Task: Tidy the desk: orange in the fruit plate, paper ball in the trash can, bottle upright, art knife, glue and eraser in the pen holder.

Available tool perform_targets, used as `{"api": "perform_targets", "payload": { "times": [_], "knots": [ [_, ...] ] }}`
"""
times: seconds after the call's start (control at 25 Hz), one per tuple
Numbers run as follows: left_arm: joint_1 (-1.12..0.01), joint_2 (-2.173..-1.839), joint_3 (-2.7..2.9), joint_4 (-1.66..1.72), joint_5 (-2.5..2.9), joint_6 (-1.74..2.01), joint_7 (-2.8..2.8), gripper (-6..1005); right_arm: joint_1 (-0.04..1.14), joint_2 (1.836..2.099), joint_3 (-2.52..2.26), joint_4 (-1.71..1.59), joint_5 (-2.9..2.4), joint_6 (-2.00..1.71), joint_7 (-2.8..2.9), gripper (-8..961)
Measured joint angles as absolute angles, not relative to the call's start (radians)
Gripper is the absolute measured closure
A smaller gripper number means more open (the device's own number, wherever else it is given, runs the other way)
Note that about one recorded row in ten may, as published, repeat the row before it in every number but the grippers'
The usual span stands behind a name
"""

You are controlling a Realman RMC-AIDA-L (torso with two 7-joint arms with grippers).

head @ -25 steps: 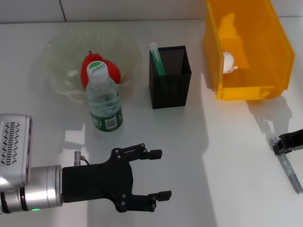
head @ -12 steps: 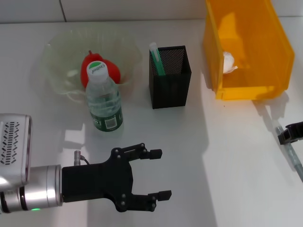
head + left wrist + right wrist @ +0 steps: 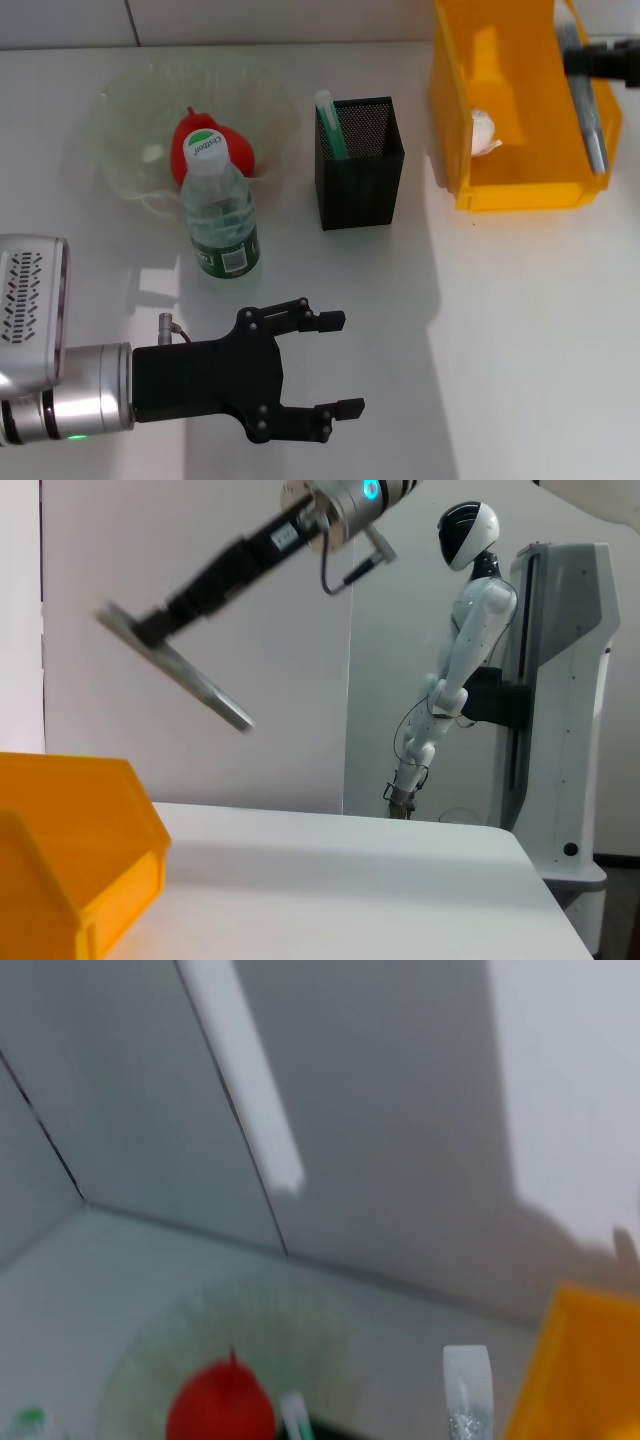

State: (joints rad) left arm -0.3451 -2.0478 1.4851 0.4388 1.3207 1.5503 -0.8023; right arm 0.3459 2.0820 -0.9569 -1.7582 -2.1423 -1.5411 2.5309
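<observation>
Left hand [image 3: 335, 365]: black, low over the near part of the white bench [image 3: 520, 330], fingers spread apart, holding nothing, pointing toward the robot's right. Fruit plate [image 3: 120, 110]: pale-green, ruffled rim, far left of the bench. Orange [image 3: 240, 150]: reddish, lying inside the fruit plate, partly hidden by the bottle cap; also seen in the right wrist view. Bottle [image 3: 218, 215]: clear, green label, white cap, standing upright on the bench just in front of the fruit plate, beyond the left hand and apart from it. Pen holder [image 3: 362, 175]: square black mesh cup, upright, between the fruit plate and the trash can. Glue [image 3: 329, 122]: a white-and-green stick leaning in the far left corner of the pen holder, its tip above the rim. Trash can [image 3: 560, 190]: bright yellow-orange bin, far right of the bench. Paper ball [image 3: 485, 130]: small white wad, resting inside the trash can against its left wall. Right hand [image 3: 597, 58]: black, raised in the air over the far right side of the trash can, clamped on the art knife. Art knife [image 3: 588, 105]: long grey strip, hanging tilted from the right hand above the bin; the left wrist view shows it held well clear of the bench.
</observation>
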Motion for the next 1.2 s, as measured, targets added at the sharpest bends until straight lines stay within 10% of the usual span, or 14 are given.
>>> {"api": "perform_targets", "payload": {
  "times": [1.2],
  "knots": [
    [-0.361,-2.062,1.485,0.440,1.321,1.534,-0.805,157,0.678,2.078,-0.898,-0.601,-1.483,-1.263,1.428,784]
  ]
}}
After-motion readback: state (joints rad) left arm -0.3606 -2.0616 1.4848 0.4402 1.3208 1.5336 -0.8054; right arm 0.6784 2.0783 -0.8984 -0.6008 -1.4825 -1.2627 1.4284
